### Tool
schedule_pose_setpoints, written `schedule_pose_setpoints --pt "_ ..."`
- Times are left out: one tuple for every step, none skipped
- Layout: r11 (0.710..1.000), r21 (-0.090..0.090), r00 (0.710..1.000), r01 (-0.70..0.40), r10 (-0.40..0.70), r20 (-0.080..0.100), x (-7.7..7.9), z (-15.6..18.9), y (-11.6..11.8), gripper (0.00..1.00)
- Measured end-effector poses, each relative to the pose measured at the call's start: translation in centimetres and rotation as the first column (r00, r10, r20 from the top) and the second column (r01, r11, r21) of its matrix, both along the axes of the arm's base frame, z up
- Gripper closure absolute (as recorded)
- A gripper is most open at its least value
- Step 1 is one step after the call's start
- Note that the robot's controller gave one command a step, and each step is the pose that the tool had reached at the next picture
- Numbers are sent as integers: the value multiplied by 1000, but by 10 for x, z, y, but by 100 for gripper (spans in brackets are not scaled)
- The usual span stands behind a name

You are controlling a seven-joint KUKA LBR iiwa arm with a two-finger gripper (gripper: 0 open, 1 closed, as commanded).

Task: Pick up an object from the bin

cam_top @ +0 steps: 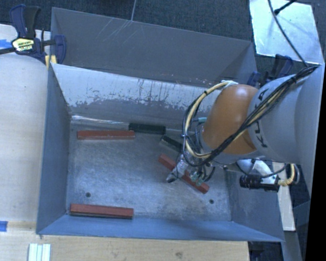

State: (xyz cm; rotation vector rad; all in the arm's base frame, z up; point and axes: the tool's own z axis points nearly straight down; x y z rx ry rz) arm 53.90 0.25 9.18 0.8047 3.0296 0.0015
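My gripper is low over the bin floor at the right, below the orange wrist cover. It sits on the middle of a short red-brown stick that lies slanted there, with both ends of the stick showing either side of it. Just behind the gripper lie a dark slim bar and a black bar, both near the back wall.
A red-brown stick lies at the back left of the floor. Another one lies along the front wall on the left. The arm and its cables cover the bin's right side.
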Motion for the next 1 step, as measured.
schedule_pose_setpoints --pt "1000 0 1000 -2 2 3 3 86 -1 100"
